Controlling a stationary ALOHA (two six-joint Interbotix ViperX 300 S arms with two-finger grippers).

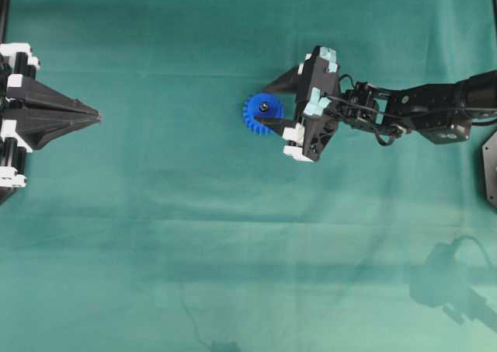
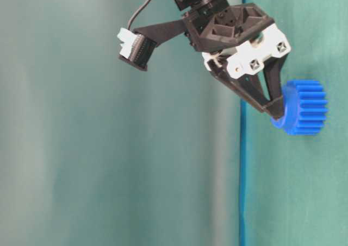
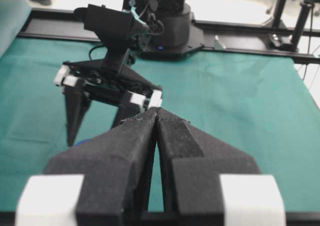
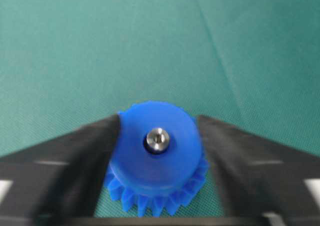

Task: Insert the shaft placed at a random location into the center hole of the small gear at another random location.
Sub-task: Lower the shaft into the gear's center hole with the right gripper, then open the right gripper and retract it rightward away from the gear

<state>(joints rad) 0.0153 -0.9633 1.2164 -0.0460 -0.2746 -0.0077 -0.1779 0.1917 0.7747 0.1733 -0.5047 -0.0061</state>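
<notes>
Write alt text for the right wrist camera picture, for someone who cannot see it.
A bright blue toothed gear lies on a green cloth with a small silvery shaft seated in its centre hole. The right tool's two black fingers stand open on either side of the gear, blurred and close to the camera.

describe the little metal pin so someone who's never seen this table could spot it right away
Start at the green cloth and follow the black arm coming in from the right to its open right gripper. Between the fingers lies a blue gear, and the pin stands in its middle hole. It is the only silvery, shiny thing there, a tiny round dot against blue plastic.
</notes>
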